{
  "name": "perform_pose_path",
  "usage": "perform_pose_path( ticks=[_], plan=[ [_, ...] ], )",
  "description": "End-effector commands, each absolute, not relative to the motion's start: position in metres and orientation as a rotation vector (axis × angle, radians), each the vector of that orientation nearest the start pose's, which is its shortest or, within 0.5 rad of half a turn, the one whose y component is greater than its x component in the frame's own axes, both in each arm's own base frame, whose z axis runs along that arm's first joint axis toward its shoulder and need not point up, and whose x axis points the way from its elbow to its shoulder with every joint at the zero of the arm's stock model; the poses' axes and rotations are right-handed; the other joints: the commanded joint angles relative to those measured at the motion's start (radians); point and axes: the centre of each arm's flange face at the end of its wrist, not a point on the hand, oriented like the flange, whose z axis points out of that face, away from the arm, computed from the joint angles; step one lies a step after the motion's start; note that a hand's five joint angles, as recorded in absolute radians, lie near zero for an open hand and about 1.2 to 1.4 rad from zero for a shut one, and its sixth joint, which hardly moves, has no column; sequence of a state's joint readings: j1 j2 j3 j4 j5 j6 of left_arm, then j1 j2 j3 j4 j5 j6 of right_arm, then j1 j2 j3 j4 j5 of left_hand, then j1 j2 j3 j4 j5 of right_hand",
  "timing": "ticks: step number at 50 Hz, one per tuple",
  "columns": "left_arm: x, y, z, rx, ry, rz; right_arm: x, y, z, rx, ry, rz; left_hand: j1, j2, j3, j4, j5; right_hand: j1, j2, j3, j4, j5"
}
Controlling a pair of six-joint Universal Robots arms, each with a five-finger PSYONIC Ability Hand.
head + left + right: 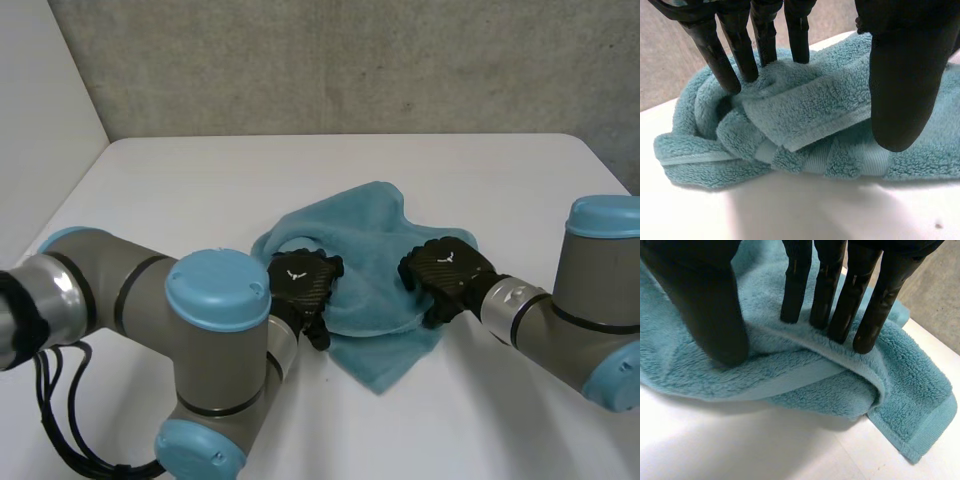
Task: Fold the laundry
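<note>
A teal towel (370, 235) lies crumpled in the middle of the white table (200, 180). My left hand (303, 282) rests on its near left edge. In the left wrist view its straight fingers (740, 55) press into a bunched fold of the towel (805, 115), and the thumb (902, 90) stands in front of the banded hem. My right hand (445, 270) is on the towel's near right edge. There its fingers (840, 295) and thumb (710, 310) straddle a raised ridge of the towel (910, 375).
Both arms reach in from the sides, the left elbow (215, 290) bulky at the front left. A grey wall (350, 60) runs behind the table's far edge, and bare table surrounds the towel.
</note>
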State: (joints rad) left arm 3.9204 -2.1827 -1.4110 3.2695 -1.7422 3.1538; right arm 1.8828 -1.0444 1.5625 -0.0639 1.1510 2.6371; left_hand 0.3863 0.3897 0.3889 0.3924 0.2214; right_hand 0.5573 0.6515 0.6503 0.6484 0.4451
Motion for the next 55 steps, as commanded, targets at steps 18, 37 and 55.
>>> perform_pose_path(
  ticks=[18,37,55],
  plan=[
    [-0.376,-0.209,0.144,0.873,2.634,-2.143,0.262,-0.293,0.192,-0.949,2.109,-1.657,0.305,0.301,0.302,0.299,0.295,0.839,0.745,0.746,0.748,0.777],
    [-0.386,-0.265,0.154,0.708,2.477,-2.384,0.267,-0.305,0.221,-0.9,2.036,-1.745,1.01,1.007,1.007,1.004,1.0,0.839,0.745,0.746,0.748,0.777],
    [-0.331,-0.295,0.345,0.621,1.922,-2.867,0.294,-0.303,0.334,-0.642,1.559,-2.085,1.01,1.007,1.007,1.004,1.0,0.839,0.745,0.746,0.748,0.777]
  ],
)
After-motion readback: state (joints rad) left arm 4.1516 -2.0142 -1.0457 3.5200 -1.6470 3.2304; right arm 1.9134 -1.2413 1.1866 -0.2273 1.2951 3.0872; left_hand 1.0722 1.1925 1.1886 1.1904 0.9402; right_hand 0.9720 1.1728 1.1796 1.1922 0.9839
